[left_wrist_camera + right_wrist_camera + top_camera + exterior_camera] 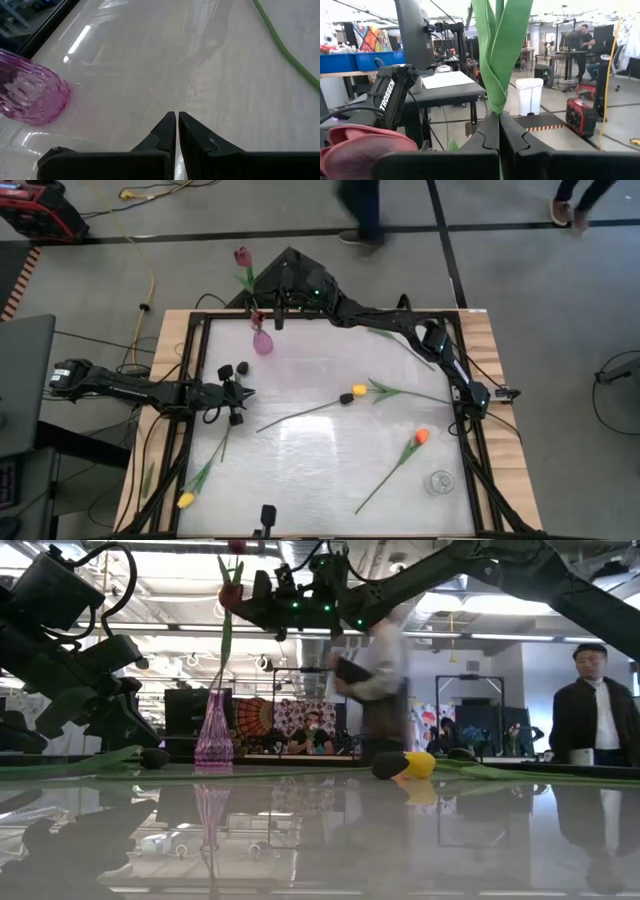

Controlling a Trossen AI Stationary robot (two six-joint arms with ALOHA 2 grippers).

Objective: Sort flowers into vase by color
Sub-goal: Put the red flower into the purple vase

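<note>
A pink glass vase (262, 341) (213, 735) stands near the table's far edge with a dark red tulip head (257, 317) (360, 145) at its mouth. My right gripper (268, 311) (496, 117) hovers above the vase, shut on a second dark red tulip (242, 257). My left gripper (240, 393) (176, 120) is shut and holds nothing, low over the table's left part, with the vase (30, 95) ahead of it. Lying flat on the table are a yellow tulip (358, 390) (420, 764), an orange tulip (421, 437) and another yellow tulip (185, 500). My right gripper pinches the second tulip by its green leaves and stem (495, 102) between the two fingers, above the vase. The leaves rise past the fingertips and the red head (237, 546) stands high. Whether the stem's lower end reaches the vase, I cannot tell.
A small clear glass vase (439, 482) stands near the table's right near corner. A loose green stem with leaves (405, 393) lies under the right arm. People (590, 705) stand and walk beyond the far edge.
</note>
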